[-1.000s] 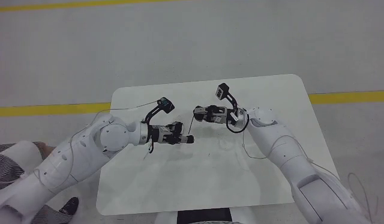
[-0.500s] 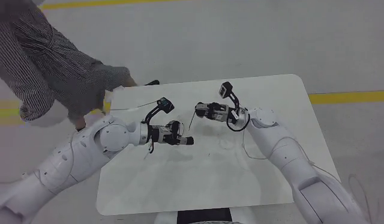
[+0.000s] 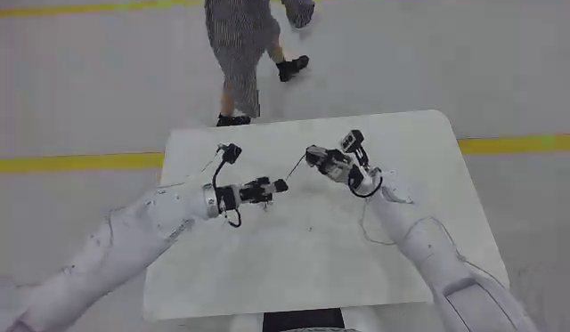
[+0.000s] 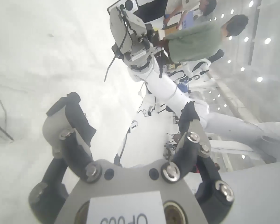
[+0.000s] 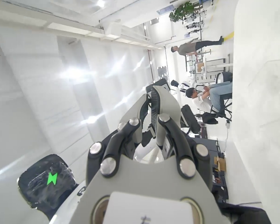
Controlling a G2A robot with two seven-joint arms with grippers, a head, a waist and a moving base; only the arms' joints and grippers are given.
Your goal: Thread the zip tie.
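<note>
Above the table (image 3: 312, 261), left jaws gape empty; right jaws apparently pinch the zip tie (image 4: 107, 68).

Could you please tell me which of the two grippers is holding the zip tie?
The right gripper, shut on the black zip tie; the left gripper is open and empty.

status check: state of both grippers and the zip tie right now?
left gripper: open, empty.
right gripper: shut on zip tie.
zip tie: one end gripped, rest hanging free, unthreaded.
</note>
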